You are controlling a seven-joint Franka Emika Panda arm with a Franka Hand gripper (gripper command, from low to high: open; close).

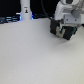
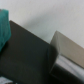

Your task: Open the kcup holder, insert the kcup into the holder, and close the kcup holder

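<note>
One gripper (image 1: 65,31) is hovering at the table's (image 1: 35,57) far edge, probably heading for the holder; its jaws' state I cannot tell (too blurred). Neither holder nor kcup is showing clearly.

White table (image 1: 35,57), white-and-black pincer (image 1: 64,31), white post (image 1: 25,10)

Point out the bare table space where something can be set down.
The wide white table is bare across the near side and the exterior view's left. It is bordered at the back by the tall white post and dark clutter along the far edge. The claw crowds the far corner on the exterior view's right.
</note>
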